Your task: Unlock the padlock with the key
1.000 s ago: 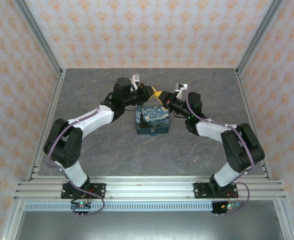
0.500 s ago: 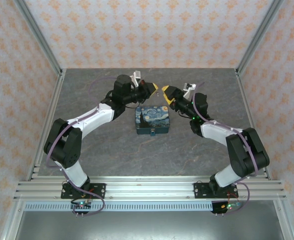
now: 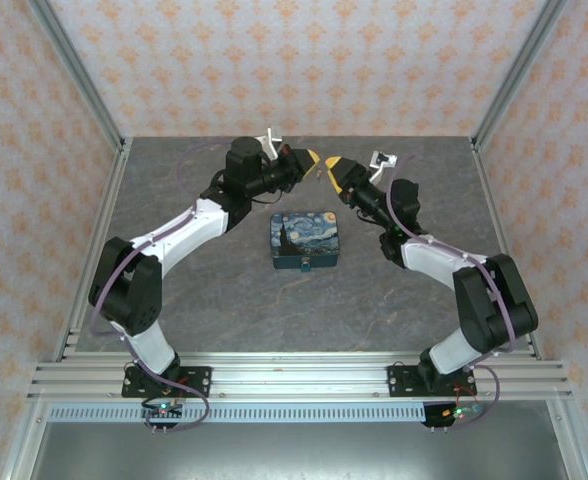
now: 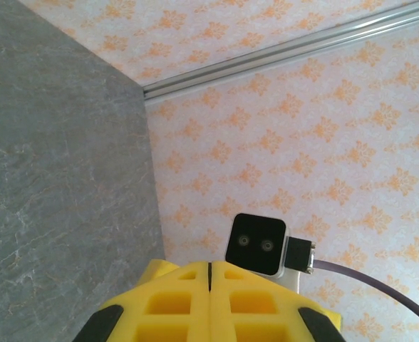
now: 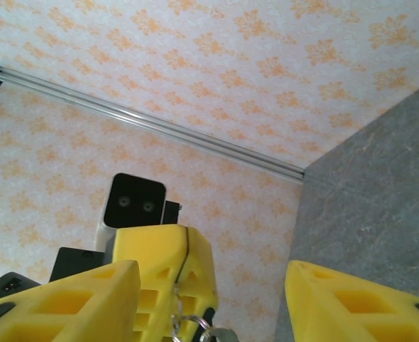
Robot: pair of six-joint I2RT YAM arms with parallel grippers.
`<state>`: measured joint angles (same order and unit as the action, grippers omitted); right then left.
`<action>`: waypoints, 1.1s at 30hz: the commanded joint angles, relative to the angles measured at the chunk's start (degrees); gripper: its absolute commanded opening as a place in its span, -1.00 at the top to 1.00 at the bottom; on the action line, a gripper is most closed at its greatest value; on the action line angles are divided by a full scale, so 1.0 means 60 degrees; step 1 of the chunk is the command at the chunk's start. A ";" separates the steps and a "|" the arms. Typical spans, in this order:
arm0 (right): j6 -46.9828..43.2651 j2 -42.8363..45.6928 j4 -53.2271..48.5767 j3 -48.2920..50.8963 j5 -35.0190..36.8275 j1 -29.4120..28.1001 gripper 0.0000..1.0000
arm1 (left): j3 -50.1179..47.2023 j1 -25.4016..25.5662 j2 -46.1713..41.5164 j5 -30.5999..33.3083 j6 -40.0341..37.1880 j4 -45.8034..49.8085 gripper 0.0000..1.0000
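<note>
The left tool (image 3: 311,158) is clenched, its yellow fingers pressed flat together in the left wrist view (image 4: 209,265). In the right wrist view a tiny pale metal key (image 5: 208,331) on a small ring hangs pinched at those closed tips. The right tool (image 3: 332,163) faces it just beside, both raised above the far part of the grey stone-patterned desk (image 3: 394,300). Its jaws are released and stand partly open (image 5: 213,265), grasping nothing. The tiny teal-blue padlock (image 3: 304,265) sits against the near side of the rectangular dark-blue painted tin (image 3: 306,238), mid-desk.
</note>
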<state>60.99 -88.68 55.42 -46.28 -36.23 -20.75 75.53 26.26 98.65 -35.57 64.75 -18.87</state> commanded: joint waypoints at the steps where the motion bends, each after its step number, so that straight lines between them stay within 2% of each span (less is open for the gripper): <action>1: 0.0129 -0.0206 0.0908 -0.0454 -0.0217 -0.0143 -0.09 | 0.0288 0.0076 0.0195 -0.0024 0.0194 -0.0368 1.00; 14: 0.1120 -0.1100 0.2142 -0.0441 0.0116 -0.0513 0.02 | 0.0072 0.0076 0.0246 0.0383 0.0107 -0.0976 1.00; 33: 0.1333 -0.0932 0.2640 0.0280 0.0399 -0.0525 0.27 | 0.0083 0.0076 0.0316 0.0684 0.0078 -0.1182 1.00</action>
<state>69.01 -94.87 68.36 -44.51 -34.00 -23.49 75.59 26.55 100.49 -32.49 65.56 -22.70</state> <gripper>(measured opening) 0.367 0.043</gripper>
